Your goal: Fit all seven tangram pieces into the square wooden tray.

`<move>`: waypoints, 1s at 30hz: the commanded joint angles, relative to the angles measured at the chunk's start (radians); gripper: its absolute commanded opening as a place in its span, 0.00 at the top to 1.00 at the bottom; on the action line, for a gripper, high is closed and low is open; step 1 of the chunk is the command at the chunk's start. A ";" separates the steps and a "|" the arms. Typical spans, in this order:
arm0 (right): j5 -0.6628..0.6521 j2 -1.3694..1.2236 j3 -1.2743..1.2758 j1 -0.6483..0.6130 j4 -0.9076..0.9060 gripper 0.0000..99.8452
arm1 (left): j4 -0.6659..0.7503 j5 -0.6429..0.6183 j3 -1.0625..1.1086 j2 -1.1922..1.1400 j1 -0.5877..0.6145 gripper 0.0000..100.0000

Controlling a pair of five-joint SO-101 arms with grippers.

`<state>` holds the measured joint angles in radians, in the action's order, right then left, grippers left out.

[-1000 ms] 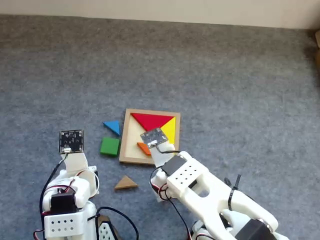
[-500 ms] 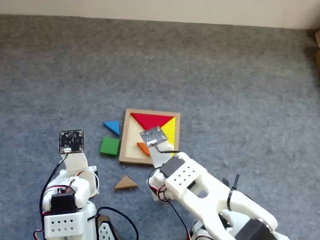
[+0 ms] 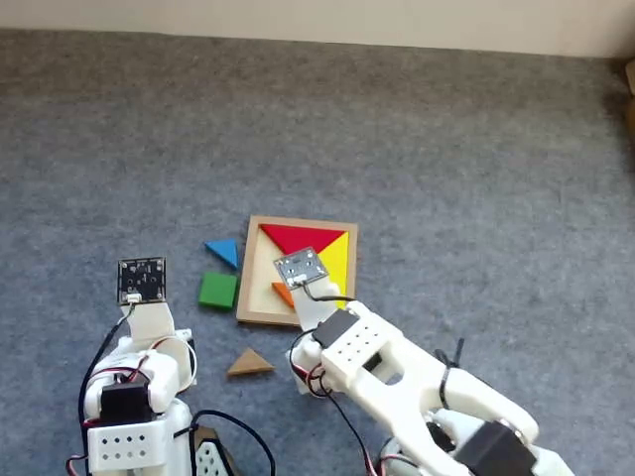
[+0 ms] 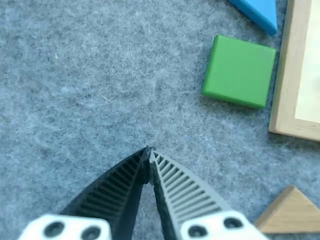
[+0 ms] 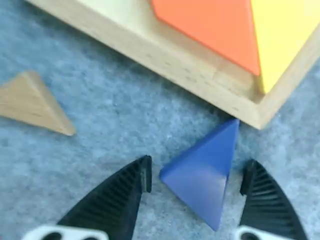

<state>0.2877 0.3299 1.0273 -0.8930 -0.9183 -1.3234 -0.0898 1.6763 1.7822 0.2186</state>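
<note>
The square wooden tray (image 3: 253,297) holds a red triangle (image 3: 297,238), a yellow triangle (image 3: 338,258) and an orange piece (image 3: 284,294). On the carpet to its left lie a light blue piece (image 3: 223,252) and a green square (image 3: 218,290); a plain wooden triangle (image 3: 248,364) lies in front. My right gripper (image 5: 196,173) is open, its fingers on either side of a dark blue triangle (image 5: 202,175) that lies flat just outside the tray's wall (image 5: 190,75). Short of the green square (image 4: 240,71), my left gripper (image 4: 149,150) is shut over bare carpet, holding nothing.
Grey carpet covers the whole table. The right arm (image 3: 397,377) reaches over the tray's near edge and hides the dark blue triangle from above. The left arm (image 3: 134,382) stands at the lower left. Open carpet stretches behind and to the right of the tray.
The right arm has shifted slightly to the left over the tray's near edge. The left arm and the loose pieces have not moved.
</note>
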 commanded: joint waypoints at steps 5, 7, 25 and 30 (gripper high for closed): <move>0.008 -0.065 -0.059 0.027 -0.001 0.72 | -0.005 0.011 0.021 0.036 0.016 0.99; 0.008 -0.065 -0.064 0.024 -0.036 0.72 | -0.005 0.011 0.021 0.036 0.016 0.99; 0.000 0.079 -0.059 0.022 -0.073 0.86 | -0.005 0.011 0.021 0.036 0.016 0.99; -0.002 0.265 -0.065 0.022 -0.166 0.86 | -0.005 0.011 0.021 0.036 0.016 0.99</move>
<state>0.2877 0.4772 0.9812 -0.8777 -1.0411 -1.3234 -0.0898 1.6763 1.7822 0.2186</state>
